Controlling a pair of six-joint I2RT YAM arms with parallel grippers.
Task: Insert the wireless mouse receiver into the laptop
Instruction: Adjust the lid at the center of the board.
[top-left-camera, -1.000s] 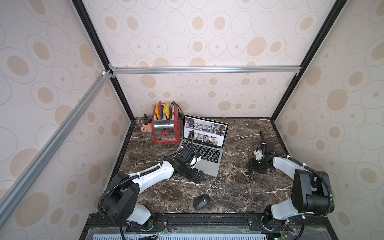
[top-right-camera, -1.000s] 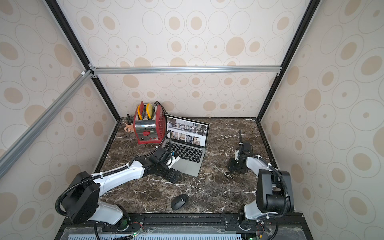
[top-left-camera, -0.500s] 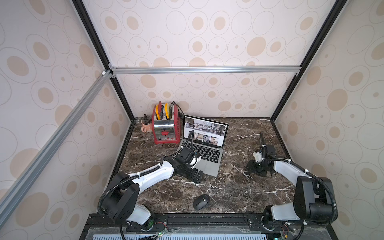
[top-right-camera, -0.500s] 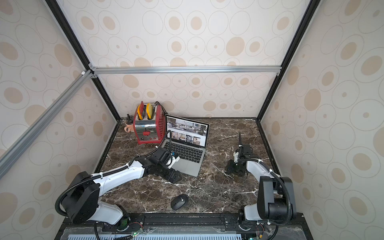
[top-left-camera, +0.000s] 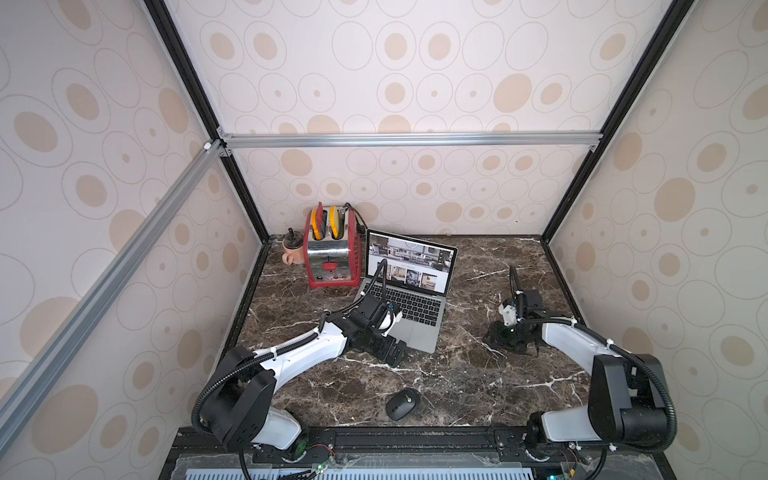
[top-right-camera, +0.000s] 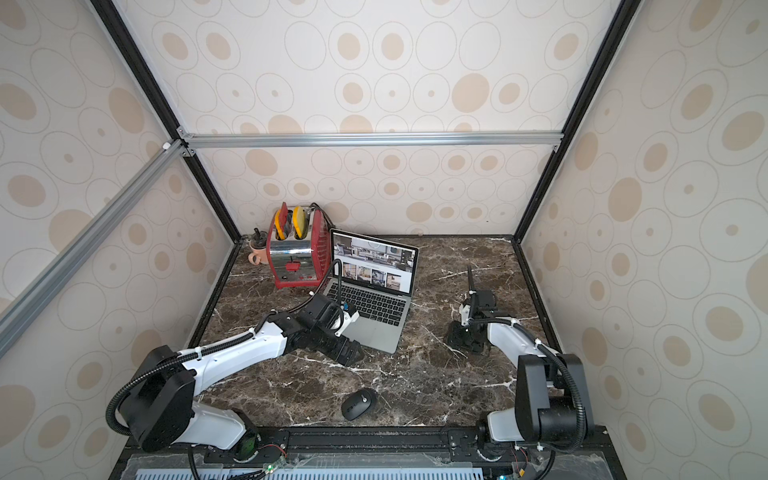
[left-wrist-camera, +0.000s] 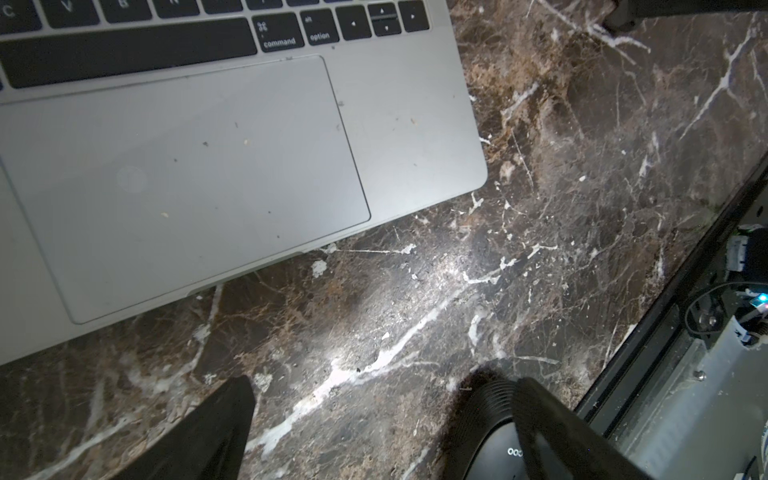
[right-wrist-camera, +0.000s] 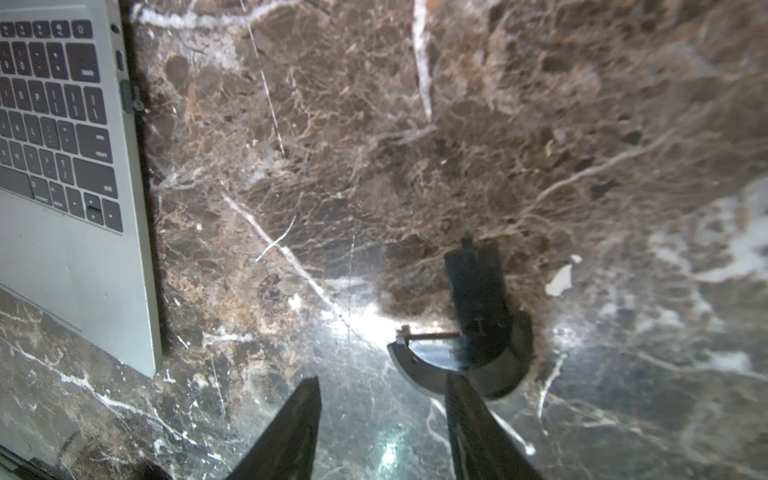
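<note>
The laptop (top-left-camera: 415, 306) sits open at mid-frame on the tabletop (top-left-camera: 457, 374). The left arm (top-left-camera: 299, 357) stretches low from lower left, with the left pincer (top-left-camera: 392, 351) spread wide and empty at the laptop's near edge. The right arm (top-left-camera: 573, 345) folds inward at right, with the right pincer (right-wrist-camera: 382, 384) tipped down, half spread and gripping nothing.

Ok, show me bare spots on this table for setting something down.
Bare: between laptop and right hand; the back right corner behind that hand; the front strip right of the mouse. Crowded: back left, where mug, toaster and laptop stand close, the left hand at the laptop's front edge.
</note>
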